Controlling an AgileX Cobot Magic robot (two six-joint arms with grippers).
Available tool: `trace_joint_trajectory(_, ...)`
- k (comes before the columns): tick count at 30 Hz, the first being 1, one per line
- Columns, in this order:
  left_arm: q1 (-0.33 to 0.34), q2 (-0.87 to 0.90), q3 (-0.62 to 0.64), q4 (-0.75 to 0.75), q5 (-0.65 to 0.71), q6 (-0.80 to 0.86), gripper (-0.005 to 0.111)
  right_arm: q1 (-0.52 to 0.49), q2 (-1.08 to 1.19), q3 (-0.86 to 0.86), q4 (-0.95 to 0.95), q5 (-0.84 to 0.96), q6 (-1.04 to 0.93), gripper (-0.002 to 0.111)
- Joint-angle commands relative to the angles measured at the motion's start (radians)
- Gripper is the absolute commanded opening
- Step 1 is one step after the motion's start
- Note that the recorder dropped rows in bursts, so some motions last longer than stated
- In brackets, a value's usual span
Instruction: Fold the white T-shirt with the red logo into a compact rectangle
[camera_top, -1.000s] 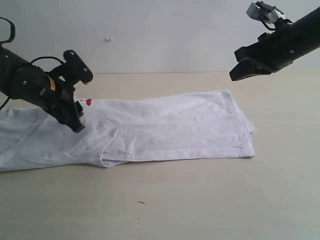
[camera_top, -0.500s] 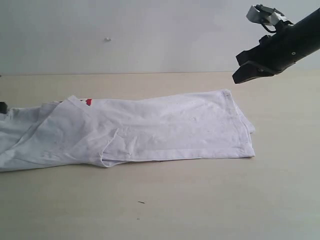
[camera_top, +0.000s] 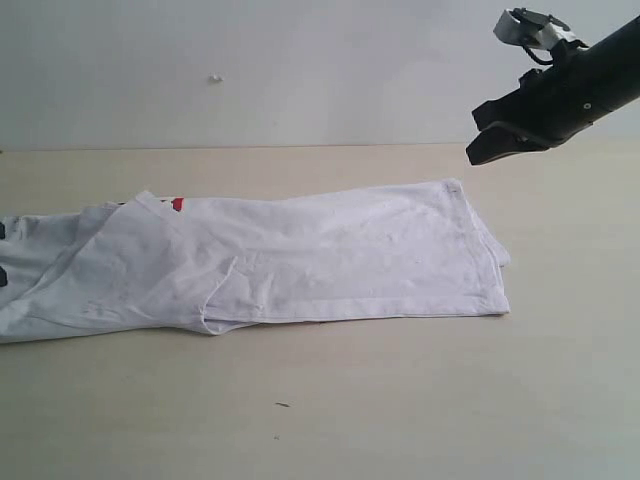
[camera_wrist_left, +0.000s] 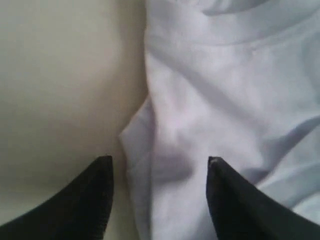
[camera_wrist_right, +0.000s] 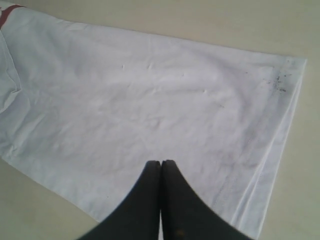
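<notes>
The white T-shirt (camera_top: 330, 255) lies as a long folded strip across the table (camera_top: 400, 400). The left gripper (camera_wrist_left: 160, 161), spread, straddles its left edge. The right gripper (camera_wrist_right: 161, 163) hovers clenched, empty. Pinching only one layer could skew the fold.

No lettering can be read; the red logo (camera_top: 177, 204) on the white T-shirt (camera_top: 330, 260) shows only a sliver.

Matte black tubular right arm (camera_top: 590, 80) carries pale grey camera module (camera_top: 528, 24). Black tapered fingers on left gripper (camera_wrist_left: 159, 160) and right gripper (camera_wrist_right: 161, 164).
</notes>
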Motion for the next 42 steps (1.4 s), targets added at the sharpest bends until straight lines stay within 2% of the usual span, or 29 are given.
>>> trace_joint_trajectory(1,0.002,0.030,-0.005,-0.030,-0.012,0.032,0.055,0.000,-0.003,-0.005,-0.001,-0.008,0.001,0.000)
trace_joint_trajectory(8,0.002,0.067,-0.005,-0.048,0.019,0.034,0.055,0.000,-0.003,-0.005,-0.001,-0.008,0.001,0.000)
trace_joint_trajectory(10,0.002,0.086,-0.005,-0.094,0.030,0.077,0.055,0.000,-0.003,-0.005,-0.001,-0.008,-0.001,0.000)
trace_joint_trajectory(12,-0.003,0.097,-0.005,-0.203,0.052,0.172,0.055,0.000,-0.003,-0.005,-0.001,-0.010,-0.001,0.000)
trace_joint_trajectory(16,-0.003,0.097,-0.005,-0.266,0.068,0.232,0.055,0.000,-0.003,-0.005,0.001,-0.012,-0.001,0.000)
trace_joint_trajectory(18,-0.003,0.097,-0.005,-0.266,0.068,0.232,0.048,0.000,-0.003,-0.005,0.001,-0.012,-0.001,0.000)
trace_joint_trajectory(20,-0.003,0.097,-0.005,-0.266,0.069,0.235,0.034,0.000,-0.003,-0.005,0.001,-0.012,-0.001,0.000)
trace_joint_trajectory(21,-0.003,0.095,-0.005,-0.264,0.072,0.244,0.025,0.000,-0.003,-0.005,0.001,-0.012,-0.001,0.000)
trace_joint_trajectory(22,-0.003,0.089,-0.007,-0.264,0.072,0.248,0.009,0.000,-0.003,-0.005,0.001,-0.012,-0.001,0.000)
trace_joint_trajectory(23,-0.003,0.084,-0.007,-0.266,0.072,0.248,0.000,0.000,-0.003,-0.005,0.001,-0.012,-0.001,0.000)
trace_joint_trajectory(29,-0.003,0.012,-0.050,-0.268,0.106,0.248,0.000,0.000,-0.003,-0.005,0.001,-0.042,0.029,0.001)
trace_joint_trajectory(37,-0.008,-0.103,-0.134,-0.263,0.157,0.197,0.000,0.000,-0.003,-0.005,-0.001,-0.062,0.078,0.016)
trace_joint_trajectory(42,-0.055,-0.146,-0.211,-0.261,0.202,0.157,0.000,0.000,-0.003,-0.005,-0.001,-0.058,0.095,0.016)
